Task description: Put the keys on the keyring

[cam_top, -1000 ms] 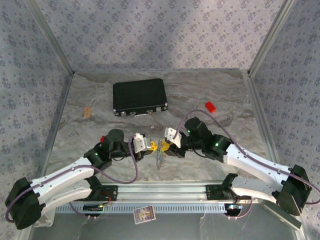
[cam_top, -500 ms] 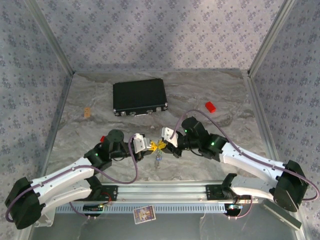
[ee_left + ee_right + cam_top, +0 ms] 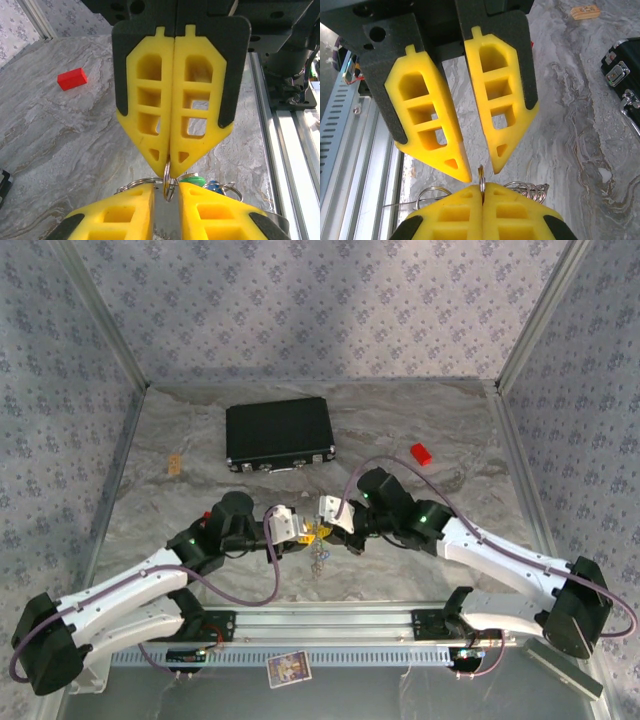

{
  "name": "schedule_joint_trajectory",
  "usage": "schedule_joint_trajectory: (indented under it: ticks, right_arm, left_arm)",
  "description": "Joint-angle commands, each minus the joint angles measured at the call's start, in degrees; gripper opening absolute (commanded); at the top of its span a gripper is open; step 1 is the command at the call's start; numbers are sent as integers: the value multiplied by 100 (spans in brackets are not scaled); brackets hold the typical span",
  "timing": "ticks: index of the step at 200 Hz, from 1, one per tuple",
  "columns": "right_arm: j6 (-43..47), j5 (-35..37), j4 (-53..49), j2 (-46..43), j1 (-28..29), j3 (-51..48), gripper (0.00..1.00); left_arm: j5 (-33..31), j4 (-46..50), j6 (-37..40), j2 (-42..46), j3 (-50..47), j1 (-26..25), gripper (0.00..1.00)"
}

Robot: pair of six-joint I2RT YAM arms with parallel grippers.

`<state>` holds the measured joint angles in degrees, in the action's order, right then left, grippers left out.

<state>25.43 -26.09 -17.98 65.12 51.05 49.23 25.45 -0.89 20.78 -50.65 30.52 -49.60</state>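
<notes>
**Ring held in the right gripper as the left closes again**

A marbled grey table (image 3: pixel 430 430) is lying inside patterned walls, with the black case (image 3: pixel 279 433) sitting toward the back. In front of the case, nearer the arm bases, the two grippers are meeting tip to tip. The right gripper (image 3: pixel 168 169), which was standing parted a second ago, is now clenching tight on a thin metal ring (image 3: pixel 169 184), held edge-on between its pads. The left gripper (image 3: pixel 480 173), clamped until just now, has opened and is closing again. Its fingers are standing apart on either side of the ring and are not pressing on it.

The green key (image 3: pixel 192 178) and blue key (image 3: pixel 213 186) are hanging just under the meeting fingertips, in front of the case, with a chain (image 3: pixel 532 188) and further loops beside them. They are hanging clear of the table, but whether the pinched ring belongs to the keyring I cannot tell.

This is looking like a handover, with the left gripper closing on the ring again. The threading itself is not looking finished yet.
</notes>
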Motion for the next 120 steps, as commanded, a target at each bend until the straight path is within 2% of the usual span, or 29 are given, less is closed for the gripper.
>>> schedule_joint_trajectory:
  ticks: [1, 47, 80, 102, 120]
  right_arm:
    - [355, -39, -471, 102, 54, 373, 0]
    - [448, -271, -412, 260, 107, 583, 0]
    - [358, -409, -226, 191, 83, 466, 0]
    - [182, -423, 24, 3, -21, 213, 14]
    - [-70, -514, 384, -214, -147, -119, 19]
  left_arm:
    - [21, 262, 233, -41, 191, -49, 17]
    - [66, 119, 199, -65, 182, -47, 12]
    - [113, 54, 153, -50, 158, -49, 4]
    - [119, -44, 112, -11, 91, -54, 0]
    - [124, -285, -19, 45, -43, -53, 0]
